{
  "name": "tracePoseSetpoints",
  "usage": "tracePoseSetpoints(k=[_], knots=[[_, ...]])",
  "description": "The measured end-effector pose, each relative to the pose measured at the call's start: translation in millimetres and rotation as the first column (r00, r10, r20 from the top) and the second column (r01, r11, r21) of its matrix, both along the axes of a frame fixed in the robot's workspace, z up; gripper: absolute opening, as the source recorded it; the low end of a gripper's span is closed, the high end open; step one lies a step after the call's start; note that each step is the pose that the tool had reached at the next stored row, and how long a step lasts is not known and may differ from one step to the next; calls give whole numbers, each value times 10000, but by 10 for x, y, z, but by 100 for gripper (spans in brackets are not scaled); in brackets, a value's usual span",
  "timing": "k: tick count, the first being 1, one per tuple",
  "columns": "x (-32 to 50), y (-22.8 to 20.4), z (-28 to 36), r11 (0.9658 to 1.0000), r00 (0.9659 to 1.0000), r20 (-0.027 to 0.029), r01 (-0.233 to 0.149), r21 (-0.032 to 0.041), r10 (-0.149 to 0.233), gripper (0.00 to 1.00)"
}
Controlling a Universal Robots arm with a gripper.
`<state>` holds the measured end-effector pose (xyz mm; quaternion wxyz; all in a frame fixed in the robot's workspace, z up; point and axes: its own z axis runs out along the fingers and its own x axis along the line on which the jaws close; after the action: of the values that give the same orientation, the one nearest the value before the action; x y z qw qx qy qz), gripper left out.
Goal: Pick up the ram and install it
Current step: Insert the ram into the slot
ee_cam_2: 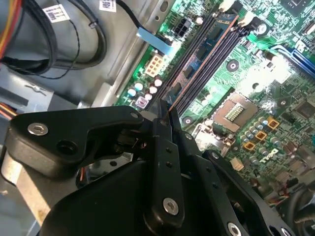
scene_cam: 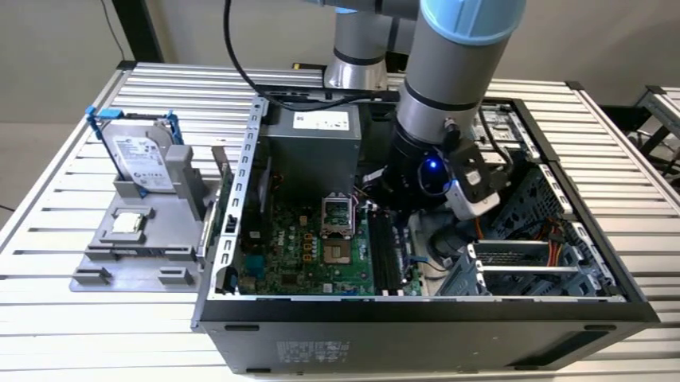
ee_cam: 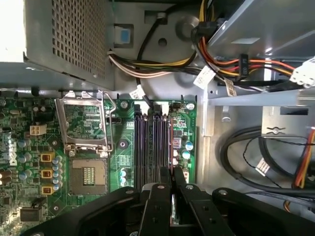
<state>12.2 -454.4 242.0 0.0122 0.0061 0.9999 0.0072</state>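
The open computer case lies on the table with its green motherboard facing up. My gripper is down inside it, over the black memory slots, with its two black fingers close together. The ram, a thin dark stick with chips, is seen edge-on between the fingers and runs along the outermost slot, beside the board's edge. I cannot tell whether it is pressed fully into the slot. In the second wrist view the gripper is shut on the stick's near end.
A silver hard drive in a blue bracket and a small square chip sit on a grey holder at the exterior view's left. The processor socket lies beside the slots. Cable bundles and a drive cage crowd the other side.
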Motion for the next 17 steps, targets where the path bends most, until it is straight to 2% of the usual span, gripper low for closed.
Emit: tracePoseSetpoints(k=[6, 10, 14, 17], knots=[[-6, -3, -105, 10000, 10000, -3, 36, -7, -36, 0], [-7, -5, -139, 10000, 10000, -3, 63, -9, -63, 0], [-7, -7, -199, 10000, 10000, -2, 75, -7, -75, 0], [-7, -16, -208, 10000, 10000, -3, 83, -3, -83, 0]])
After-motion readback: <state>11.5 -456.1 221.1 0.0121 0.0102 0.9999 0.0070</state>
